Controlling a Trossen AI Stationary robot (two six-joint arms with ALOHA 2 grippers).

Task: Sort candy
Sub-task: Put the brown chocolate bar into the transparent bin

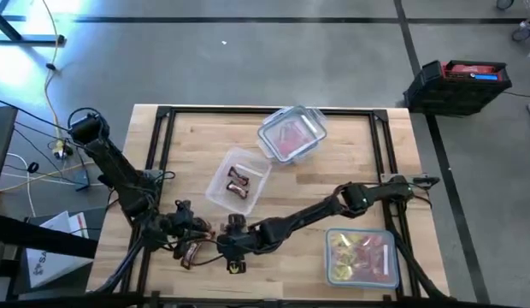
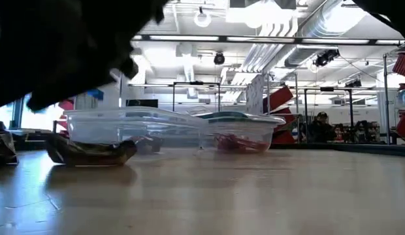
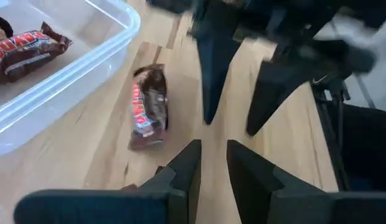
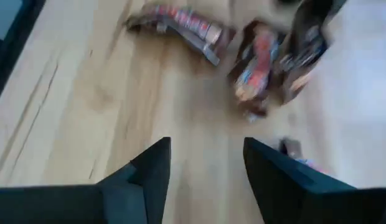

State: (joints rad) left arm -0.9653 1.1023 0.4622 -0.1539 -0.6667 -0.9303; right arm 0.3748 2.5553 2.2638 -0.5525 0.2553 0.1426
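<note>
Left gripper, jaws standing slightly apart, hovering at the counter's 7 o'clock over dark brown mini bars. Right gripper, jaws standing apart, empty, hanging just beside at 6 o'clock.

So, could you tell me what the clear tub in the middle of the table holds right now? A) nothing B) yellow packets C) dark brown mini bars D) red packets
C: in the high view the middle tub holds two brown bars; the yellow packets are in the tub near the right arm, and the red ones in the far tub.
</note>
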